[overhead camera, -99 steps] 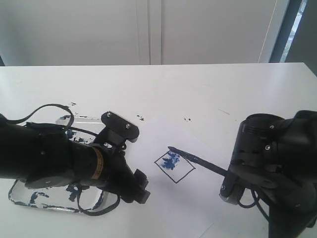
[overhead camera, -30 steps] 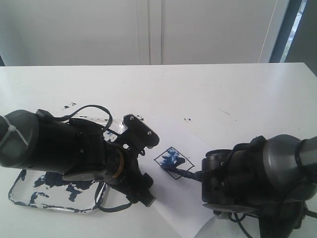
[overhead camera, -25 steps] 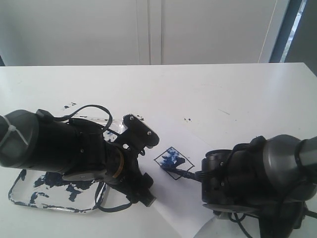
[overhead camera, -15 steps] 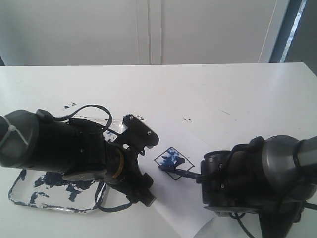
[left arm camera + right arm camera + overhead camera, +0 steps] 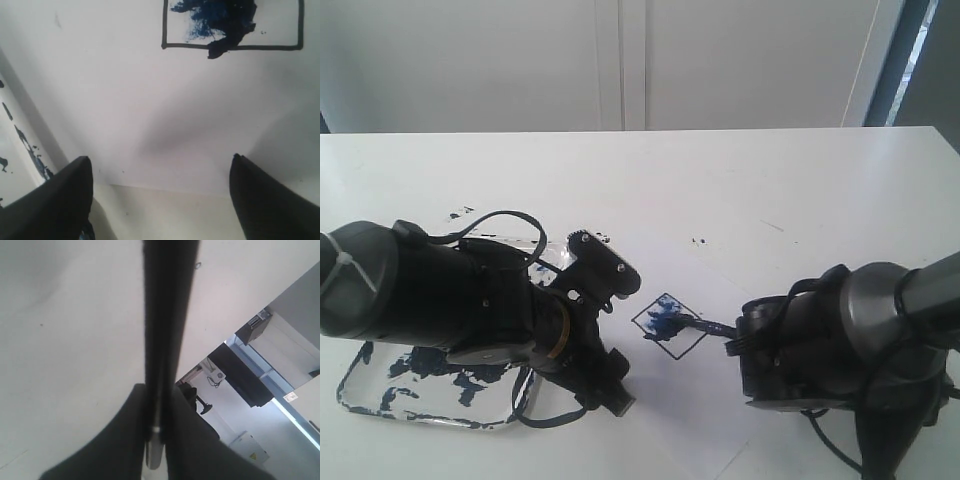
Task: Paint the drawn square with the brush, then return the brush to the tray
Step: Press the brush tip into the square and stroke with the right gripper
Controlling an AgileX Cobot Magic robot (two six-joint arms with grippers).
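Note:
On the white sheet of paper [image 5: 715, 420] lies the drawn square [image 5: 670, 312], a thin black outline partly daubed blue. My right gripper [image 5: 738, 335] is shut on the black handle of the brush [image 5: 705, 327]. The brush tip rests on the paint inside the square's near-left part. In the right wrist view the brush [image 5: 167, 315] runs straight out between the clamped fingers of the right gripper [image 5: 159, 390]. My left gripper [image 5: 159, 159] hangs open and empty over the paper's edge, short of the square [image 5: 280, 27]. The brush tip [image 5: 227, 42] shows as a dark blob on the square's outline.
The tray [image 5: 360, 405], clear with dark blue paint blotches, lies at the left, partly under my left arm [image 5: 440, 300]. Small paint specks [image 5: 698, 241] dot the white table beyond the paper. A wall and a window frame stand behind the table.
Over the last second the right gripper has moved a little toward the far side of the table. The tip stays in the square. The left arm has not moved.

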